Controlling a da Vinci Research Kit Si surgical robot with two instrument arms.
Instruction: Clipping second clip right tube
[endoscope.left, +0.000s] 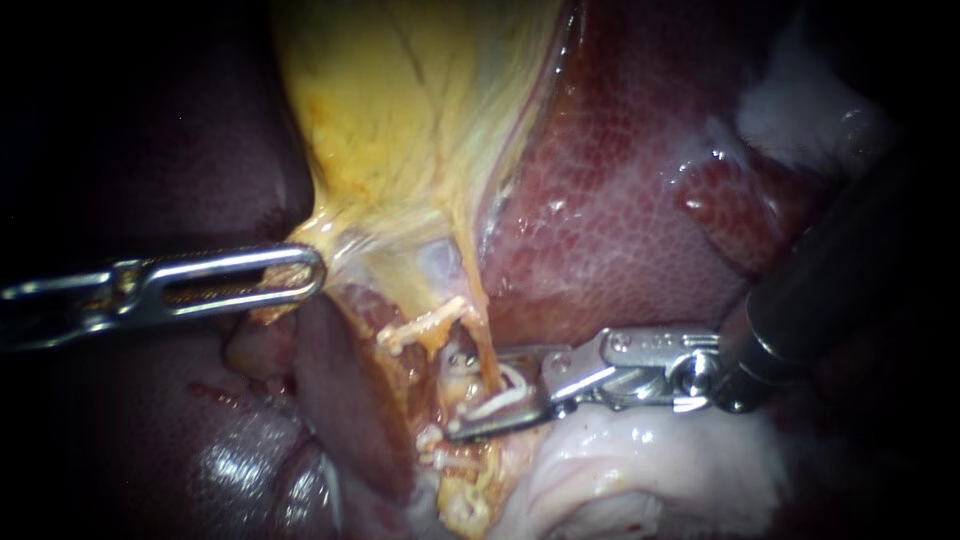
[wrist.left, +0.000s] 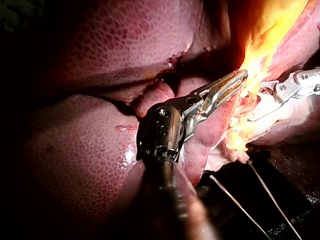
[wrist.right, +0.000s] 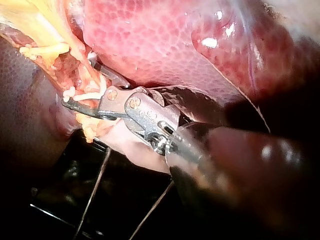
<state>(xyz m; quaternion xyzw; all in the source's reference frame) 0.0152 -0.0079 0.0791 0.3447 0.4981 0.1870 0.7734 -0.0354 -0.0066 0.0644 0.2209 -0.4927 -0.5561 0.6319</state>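
My left instrument (endoscope.left: 305, 272) comes in from the left, its slotted jaws shut on the narrow yellow lower end of the gallbladder (endoscope.left: 400, 110) and holding it taut; the left wrist view shows the same grip (wrist.left: 239, 78). A thin yellowish tube (endoscope.left: 478, 320) runs down from that end. My right instrument (endoscope.left: 462, 392) reaches in from the right. Its jaws stand a little apart astride the tube, carrying a white clip (endoscope.left: 500, 402) between them. In the right wrist view the jaws (wrist.right: 80, 92) hold the clip (wrist.right: 91, 93) against ragged yellow tissue.
Red mottled liver (endoscope.left: 620, 200) lies behind and right of the tube, with a darker lobe (endoscope.left: 150, 150) on the left. Pale white tissue (endoscope.left: 640, 470) lies under the right instrument. A whitish clip, closed on tissue, sits just above and left of the jaws. Two thin wires (wrist.left: 235, 200) run below the organ.
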